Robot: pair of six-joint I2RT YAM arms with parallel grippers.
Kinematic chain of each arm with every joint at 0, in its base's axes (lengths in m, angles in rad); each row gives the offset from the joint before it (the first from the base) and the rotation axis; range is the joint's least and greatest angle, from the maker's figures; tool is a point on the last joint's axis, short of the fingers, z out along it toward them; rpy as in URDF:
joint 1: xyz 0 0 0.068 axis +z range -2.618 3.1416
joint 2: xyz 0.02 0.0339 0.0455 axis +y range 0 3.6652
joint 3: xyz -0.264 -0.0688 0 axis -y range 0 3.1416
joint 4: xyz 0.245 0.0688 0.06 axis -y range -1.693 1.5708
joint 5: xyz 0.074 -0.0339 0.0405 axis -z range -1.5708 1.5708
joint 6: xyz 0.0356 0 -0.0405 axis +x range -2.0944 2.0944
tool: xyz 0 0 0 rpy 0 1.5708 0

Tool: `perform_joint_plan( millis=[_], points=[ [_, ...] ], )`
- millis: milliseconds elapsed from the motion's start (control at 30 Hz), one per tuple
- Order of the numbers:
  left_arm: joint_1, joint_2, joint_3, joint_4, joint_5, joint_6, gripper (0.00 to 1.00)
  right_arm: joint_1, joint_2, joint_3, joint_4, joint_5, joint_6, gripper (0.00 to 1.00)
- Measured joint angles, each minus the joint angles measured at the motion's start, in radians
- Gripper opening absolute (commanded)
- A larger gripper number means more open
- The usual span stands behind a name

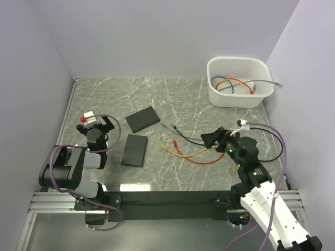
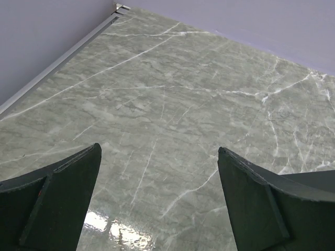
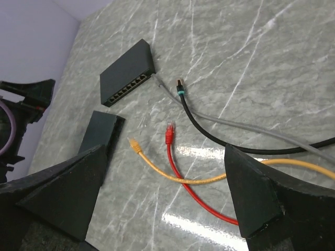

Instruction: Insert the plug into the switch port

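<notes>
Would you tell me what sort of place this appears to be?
Probably a robotics lab test cell: plain walls enclose a marble-look table holding a black switch, a loose red cable and a white bin of cables.

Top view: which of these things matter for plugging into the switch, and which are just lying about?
For the job: switch with ports, red plug, orange plug, black cable, grey cable.
Lying about: second black box, no ports showing; white bin; cables inside it.
</notes>
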Motion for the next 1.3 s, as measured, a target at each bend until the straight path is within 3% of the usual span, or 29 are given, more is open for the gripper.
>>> perform_joint_plan(
  millis=[233, 533, 800, 900, 1033, 1133, 1300],
  points=[
    [0.000, 0.000, 0.000, 0.000, 0.000, 0.000, 0.99, 0.024, -0.006, 0.005, 0.005, -0.034, -0.038, 1.00],
    [0.000, 0.000, 0.000, 0.000, 0.000, 0.000, 0.99, 0.291, 0.293, 0.210, -0.056, 0.180, -0.079, 0.99],
    [0.003, -0.009, 0.001, -0.013, -0.005, 0.001, 0.99, 0.460, 0.481, 0.261, -0.090, 0.259, -0.106, 0.94],
    [-0.018, -0.069, 0.067, -0.198, -0.051, 0.003, 0.99, 0.506, 0.579, 0.292, -0.098, 0.267, -0.117, 0.93],
    [-0.035, -0.112, 0.298, -0.495, -0.053, -0.035, 0.99, 0.527, 0.651, 0.305, -0.097, 0.261, -0.122, 0.92],
    [-0.032, -0.133, 0.385, -0.608, 0.043, -0.069, 0.99, 0.528, 0.681, 0.312, -0.092, 0.238, -0.128, 0.91],
    [0.045, -0.137, 0.394, -0.708, 0.287, -0.200, 0.99, 0.537, 0.739, 0.349, -0.078, 0.211, -0.143, 0.90]
  ],
)
